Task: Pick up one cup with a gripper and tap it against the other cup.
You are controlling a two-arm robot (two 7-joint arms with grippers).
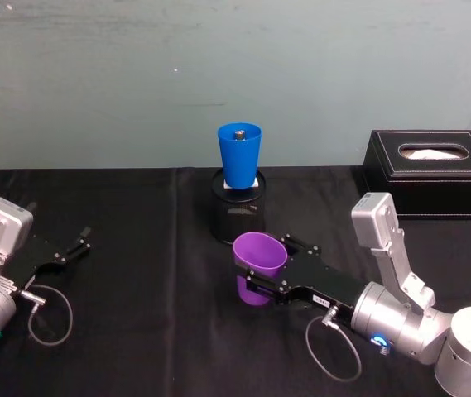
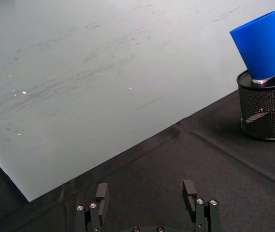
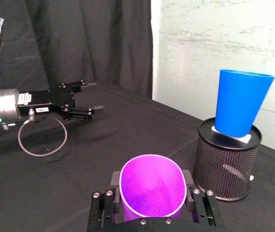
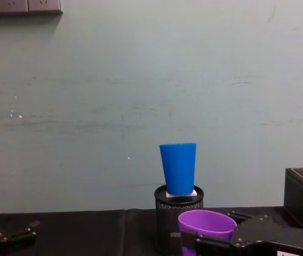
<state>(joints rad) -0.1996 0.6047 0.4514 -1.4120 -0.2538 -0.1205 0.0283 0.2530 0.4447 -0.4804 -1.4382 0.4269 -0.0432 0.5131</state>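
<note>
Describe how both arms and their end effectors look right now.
Both arms are silver with grey boxy wrist modules and looping thin cables. The right end effector and left end effector are black two-fingered claws. A small white label sits on each black body.

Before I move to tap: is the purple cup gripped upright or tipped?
Roughly upright, rim up: the purple cup sits clamped between the right gripper's fingers, its open mouth facing upward.

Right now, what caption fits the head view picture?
Right gripper holds the purple plastic tumbler before the blue plastic tumbler atop a black mesh pen holder.
</note>
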